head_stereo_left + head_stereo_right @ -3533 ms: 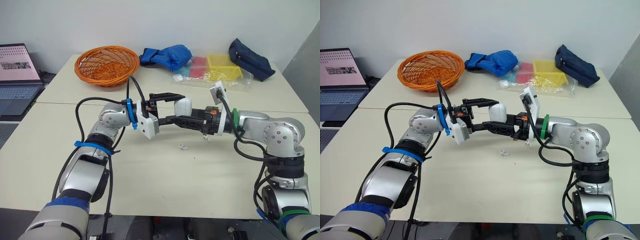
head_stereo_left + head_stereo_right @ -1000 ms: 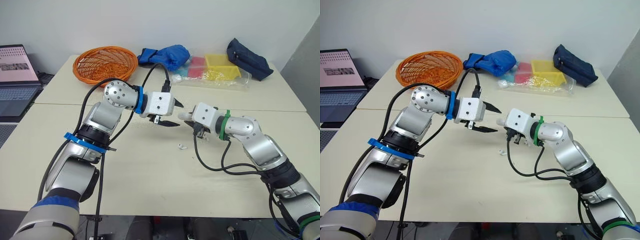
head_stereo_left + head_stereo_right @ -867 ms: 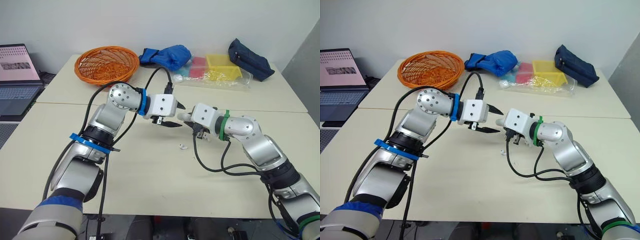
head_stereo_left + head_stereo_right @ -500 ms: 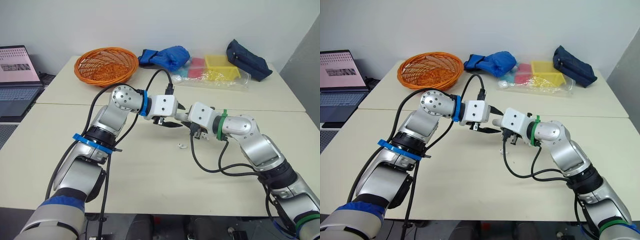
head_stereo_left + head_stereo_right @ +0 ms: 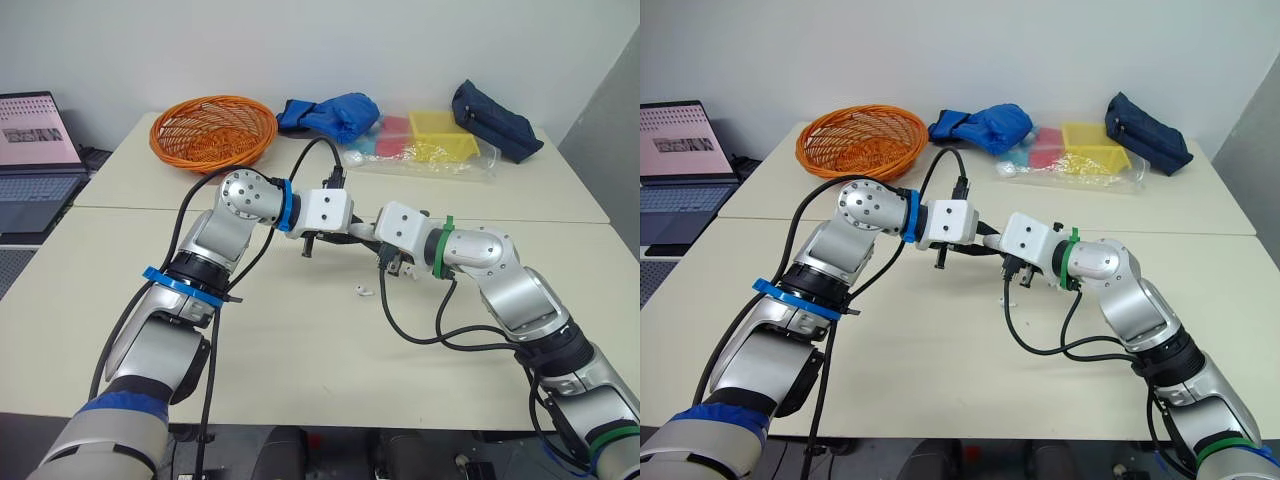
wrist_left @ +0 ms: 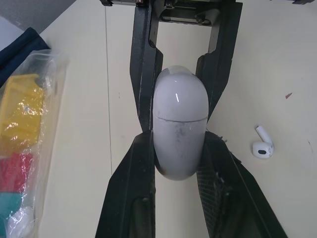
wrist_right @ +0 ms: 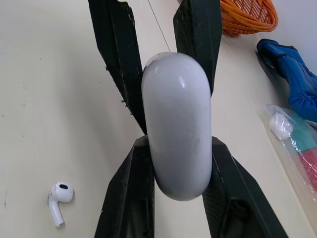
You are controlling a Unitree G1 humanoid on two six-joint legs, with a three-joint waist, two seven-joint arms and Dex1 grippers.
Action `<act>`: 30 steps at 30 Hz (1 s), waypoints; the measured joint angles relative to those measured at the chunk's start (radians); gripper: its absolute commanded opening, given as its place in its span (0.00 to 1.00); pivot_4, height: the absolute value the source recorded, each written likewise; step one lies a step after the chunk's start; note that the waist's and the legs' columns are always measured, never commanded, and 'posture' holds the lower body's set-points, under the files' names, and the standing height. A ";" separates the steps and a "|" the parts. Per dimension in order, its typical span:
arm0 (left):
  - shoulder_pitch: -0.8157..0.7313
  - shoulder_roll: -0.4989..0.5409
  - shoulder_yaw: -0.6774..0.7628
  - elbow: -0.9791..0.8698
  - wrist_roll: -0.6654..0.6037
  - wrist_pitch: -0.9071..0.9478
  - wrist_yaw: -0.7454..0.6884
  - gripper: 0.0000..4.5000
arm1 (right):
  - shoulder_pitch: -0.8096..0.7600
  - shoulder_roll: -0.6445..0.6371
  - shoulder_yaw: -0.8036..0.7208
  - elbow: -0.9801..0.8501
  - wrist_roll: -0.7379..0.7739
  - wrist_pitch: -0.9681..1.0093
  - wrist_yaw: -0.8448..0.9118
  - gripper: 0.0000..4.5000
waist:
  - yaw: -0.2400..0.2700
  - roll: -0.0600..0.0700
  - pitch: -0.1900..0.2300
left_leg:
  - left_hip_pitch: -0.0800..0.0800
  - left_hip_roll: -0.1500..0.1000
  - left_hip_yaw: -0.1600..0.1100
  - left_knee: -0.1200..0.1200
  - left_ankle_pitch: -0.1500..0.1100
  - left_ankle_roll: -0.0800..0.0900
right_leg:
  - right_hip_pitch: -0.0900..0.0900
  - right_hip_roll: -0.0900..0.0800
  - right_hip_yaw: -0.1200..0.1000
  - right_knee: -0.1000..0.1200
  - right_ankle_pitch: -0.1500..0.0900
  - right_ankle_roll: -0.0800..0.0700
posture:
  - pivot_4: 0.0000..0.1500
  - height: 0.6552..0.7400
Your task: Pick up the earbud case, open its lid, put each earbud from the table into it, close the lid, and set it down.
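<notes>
The white earbud case [image 6: 179, 129], lid down with its seam showing, hangs above the table between both grippers. My left gripper [image 6: 179, 145] is shut on one end of it, fingers [image 6: 143, 163] pressed on both sides. My right gripper [image 7: 178, 148] is shut on the other end of the case [image 7: 177, 124], coming from the opposite side. The two wrists meet over the table's middle, the left gripper [image 5: 352, 234] against the right gripper [image 5: 368, 236]. Two white earbuds lie on the table just below them; the right wrist view has one of the earbuds [image 7: 57, 196] too.
Along the far side stand an orange basket [image 5: 213, 130], a blue cloth bundle [image 5: 330, 110], a clear bag with yellow and red items [image 5: 430, 145] and a dark blue pouch [image 5: 495, 118]. A laptop [image 5: 35, 150] sits beyond the left edge. Cables hang from both wrists.
My right gripper has brought the case it holds to my left gripper, which has closed its open fingers on it. The earbuds on the table have not moved.
</notes>
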 measured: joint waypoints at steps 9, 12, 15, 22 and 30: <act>0.000 -0.002 0.000 -0.010 -0.002 0.036 -0.005 0.17 | 0.000 0.002 -0.001 0.000 -0.010 0.001 0.010 0.21 | 0.000 0.000 0.000 | 0.000 0.000 0.000 0.000 0.000 0.000 | 0.000 0.000 0.000 0.000 0.000 0.000 | 1.00 1.00; 0.000 -0.002 0.000 -0.022 -0.003 0.063 -0.009 0.17 | 0.000 0.002 -0.002 0.000 -0.011 0.001 0.012 0.21 | 0.000 0.000 0.000 | 0.000 0.000 0.000 0.000 0.000 0.000 | 0.000 0.000 0.000 0.000 0.000 0.000 | 1.00 1.00; 0.000 -0.002 0.000 -0.025 -0.005 0.086 -0.018 0.17 | 0.000 0.004 -0.002 0.002 -0.011 0.001 0.017 0.35 | 0.000 0.000 0.000 | 0.000 0.000 0.000 0.000 0.000 0.000 | 0.000 0.000 0.000 0.000 0.000 0.000 | 1.00 1.00; 0.009 -0.002 0.006 -0.029 -0.055 0.213 -0.055 0.17 | -0.016 0.009 -0.002 0.004 -0.003 0.001 0.055 0.86 | -0.001 0.000 0.000 | 0.000 0.000 0.000 0.000 0.000 0.000 | 0.000 0.000 0.000 0.000 0.000 0.000 | 1.00 1.00; 0.055 0.006 0.142 -0.043 -0.335 0.778 -0.160 0.17 | -0.008 0.013 -0.286 -0.166 0.376 0.342 0.184 0.98 | -0.005 0.000 0.000 | 0.000 0.001 -0.002 0.000 0.000 0.000 | 0.000 0.000 -0.001 0.000 0.000 0.000 | 1.00 1.00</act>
